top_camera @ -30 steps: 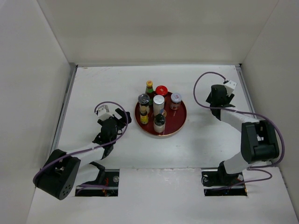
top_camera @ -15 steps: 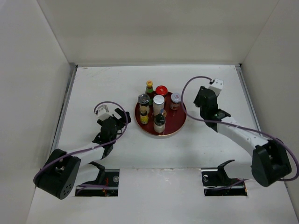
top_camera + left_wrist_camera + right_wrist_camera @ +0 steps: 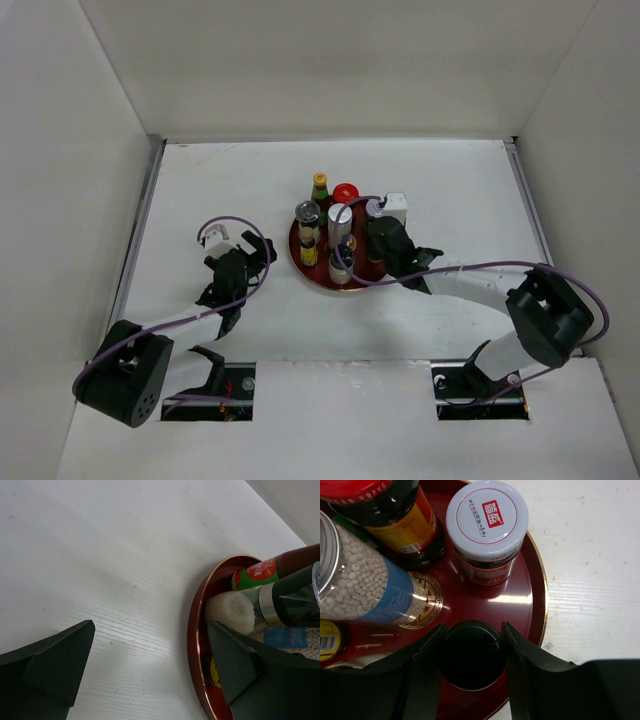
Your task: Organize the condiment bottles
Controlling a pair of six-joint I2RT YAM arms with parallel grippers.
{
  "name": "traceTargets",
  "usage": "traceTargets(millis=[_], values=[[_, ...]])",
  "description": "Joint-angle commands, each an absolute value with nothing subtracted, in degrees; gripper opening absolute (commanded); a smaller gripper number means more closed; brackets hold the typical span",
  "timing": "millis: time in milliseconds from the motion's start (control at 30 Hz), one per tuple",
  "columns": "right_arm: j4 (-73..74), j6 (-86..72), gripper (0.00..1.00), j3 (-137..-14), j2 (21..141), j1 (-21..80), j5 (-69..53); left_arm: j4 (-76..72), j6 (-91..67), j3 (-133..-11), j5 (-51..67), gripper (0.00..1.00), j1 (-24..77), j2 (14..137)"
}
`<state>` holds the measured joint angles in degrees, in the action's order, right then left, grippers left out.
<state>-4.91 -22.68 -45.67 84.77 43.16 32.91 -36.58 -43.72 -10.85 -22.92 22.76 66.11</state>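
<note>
Your right gripper (image 3: 471, 649) clamps the cap of the black-capped bottle (image 3: 470, 666), which stands at the right side of the red tray (image 3: 539, 605). Your left gripper (image 3: 150, 645) hangs wide open and holds nothing, just beside the tray's left rim. Neighbours crowd close. A tilted lift may knock the white-lidded jar (image 3: 487, 515) or the bead-filled bottle (image 3: 365, 585), and a cap-only grip may slip. Count: eight condiment bottles (image 3: 340, 215), all on one tray, and two grippers.

The red cap (image 3: 360, 486) of the dark sauce bottle (image 3: 405, 525) shows letters ending in "PVC". The white-lidded jar (image 3: 487, 520) bears a red square with two white Chinese characters, possibly a brand mark. The lettering on the brown bottle (image 3: 295, 560) label is too blurred to read.
</note>
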Motion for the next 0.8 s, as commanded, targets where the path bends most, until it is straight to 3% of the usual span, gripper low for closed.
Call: traceTargets(millis=[0, 100, 367, 767], values=[[-9.58, -22.76, 0.48, -46.85, 84.81, 43.11, 31.82, -37.71, -43.95, -13.27, -23.55, 1.00, 22.63, 64.69], [-9.58, -23.03, 0.56, -46.15, 85.78, 43.20, 31.55, -37.71, -43.86, -13.36, -23.64, 1.00, 22.19, 64.51], [-9.58, -22.50, 0.99, -44.12, 78.86, 43.46, 31.46, -38.50, -43.77, -13.18, -25.75, 1.00, 22.45, 64.77], [-18.45, -33.21, 1.00, -23.74, 45.28, 33.72, 43.77, -21.98, -44.47, -21.44, -28.83, 1.00, 22.54, 67.24]])
